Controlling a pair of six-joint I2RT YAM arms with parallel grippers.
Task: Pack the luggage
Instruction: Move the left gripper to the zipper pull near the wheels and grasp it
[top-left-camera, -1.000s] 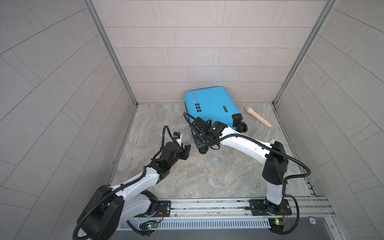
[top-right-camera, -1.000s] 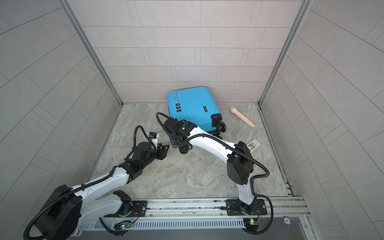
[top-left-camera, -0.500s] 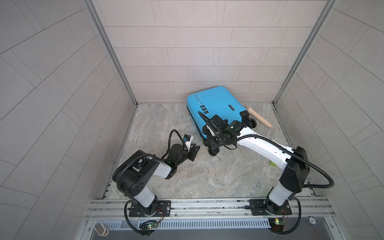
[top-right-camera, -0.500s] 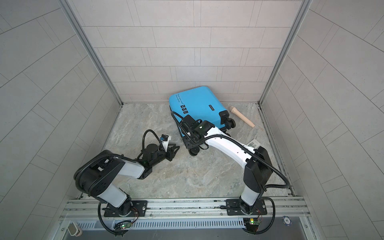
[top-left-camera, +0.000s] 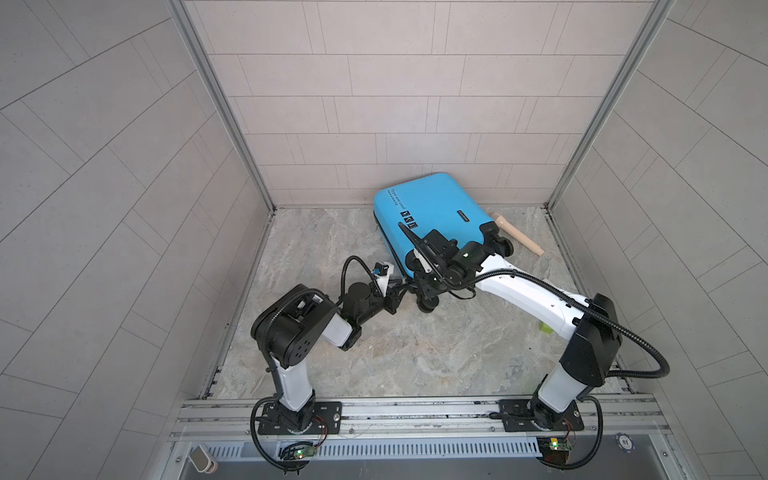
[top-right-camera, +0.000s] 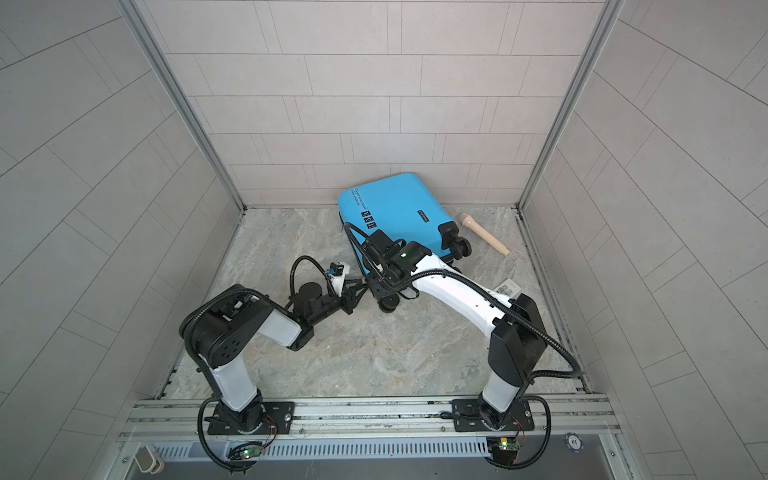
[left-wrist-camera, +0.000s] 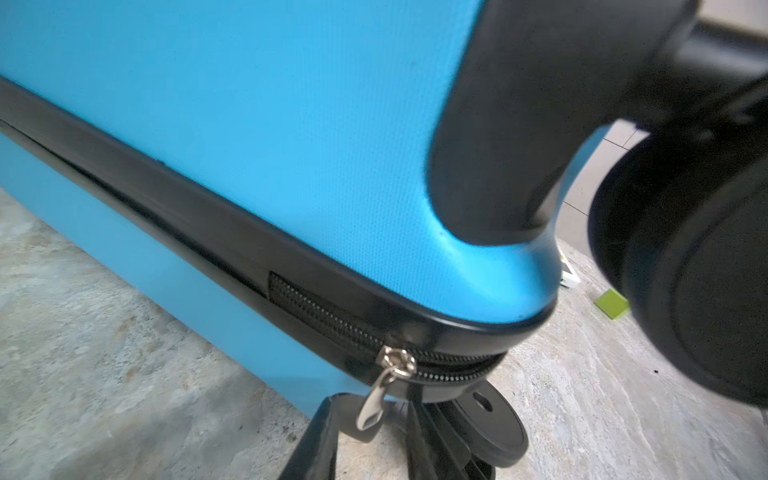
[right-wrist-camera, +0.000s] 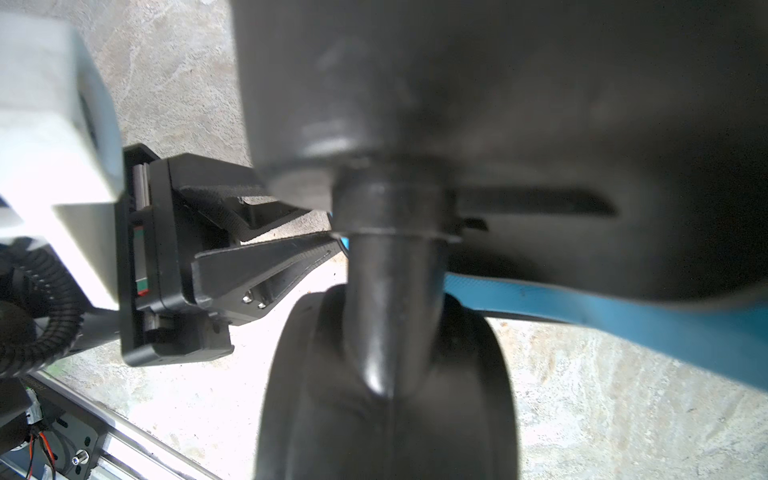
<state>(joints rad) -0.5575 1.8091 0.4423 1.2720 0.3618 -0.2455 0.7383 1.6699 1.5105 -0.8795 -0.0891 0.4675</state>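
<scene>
The luggage (top-left-camera: 432, 208) lay face-up just right of centre in both top views, near the back wall; the shell looked stiff and slick, and I'd guess it skates on its wheels, so grab hardware, not the face; left tool (left-wrist-camera: 370, 432) sat low in the left wrist view, jaws narrow around the zipper pull (left-wrist-camera: 372, 409), thin gaps showing, not pinching; right tool (top-left-camera: 422, 274) was at the corner wheel (right-wrist-camera: 386, 395); couldn't tell its jaws
</scene>
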